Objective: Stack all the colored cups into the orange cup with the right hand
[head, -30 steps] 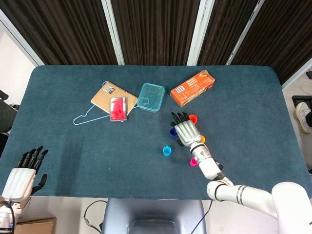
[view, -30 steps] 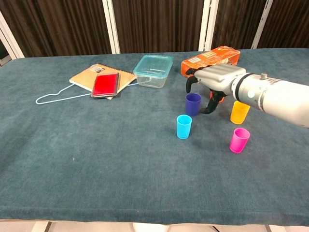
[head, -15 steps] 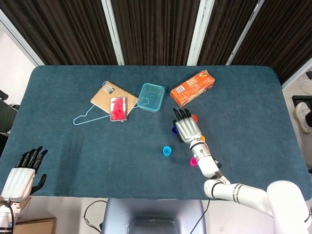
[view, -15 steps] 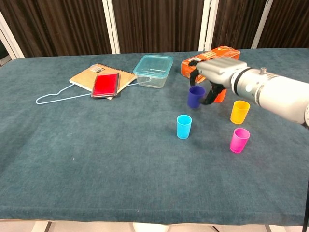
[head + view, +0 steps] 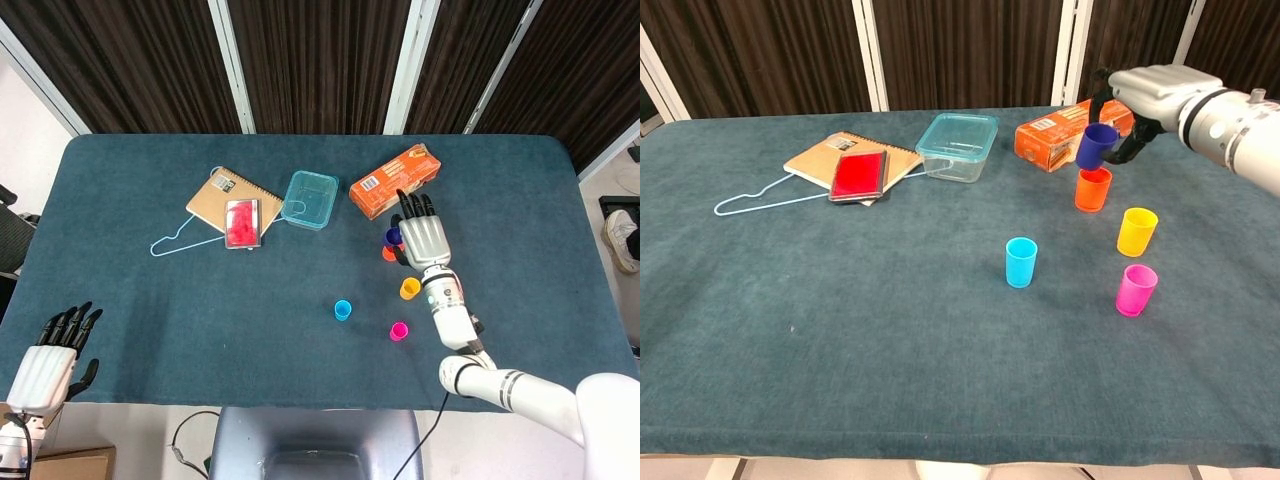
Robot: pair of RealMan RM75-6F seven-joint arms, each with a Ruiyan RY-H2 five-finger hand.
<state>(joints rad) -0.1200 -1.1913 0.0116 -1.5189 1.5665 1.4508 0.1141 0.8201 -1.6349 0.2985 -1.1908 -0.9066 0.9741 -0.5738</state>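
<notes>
My right hand [image 5: 1150, 90] [image 5: 425, 240] holds the dark blue cup [image 5: 1097, 146] in the air, just above the orange cup [image 5: 1092, 189], which stands upright on the table. In the head view the blue cup [image 5: 392, 237] and the orange cup [image 5: 388, 253] peek out at the hand's left edge. A yellow cup [image 5: 1136, 231] [image 5: 409, 288], a pink cup [image 5: 1136, 289] [image 5: 399, 331] and a light blue cup [image 5: 1021, 262] [image 5: 343, 310] stand apart on the cloth nearer me. My left hand [image 5: 50, 354] hangs off the table's near left corner, fingers apart and holding nothing.
An orange box [image 5: 1074, 132] lies just behind the orange cup. A clear teal container [image 5: 958, 146], a notebook [image 5: 840, 160] with a red case [image 5: 859, 175] on it and a light blue wire hanger [image 5: 770, 199] lie at the back left.
My right hand lifted the dark blue cup off the table and carried it up and to the right, over the orange cup, which now shows fully. The left hand stayed put.
</notes>
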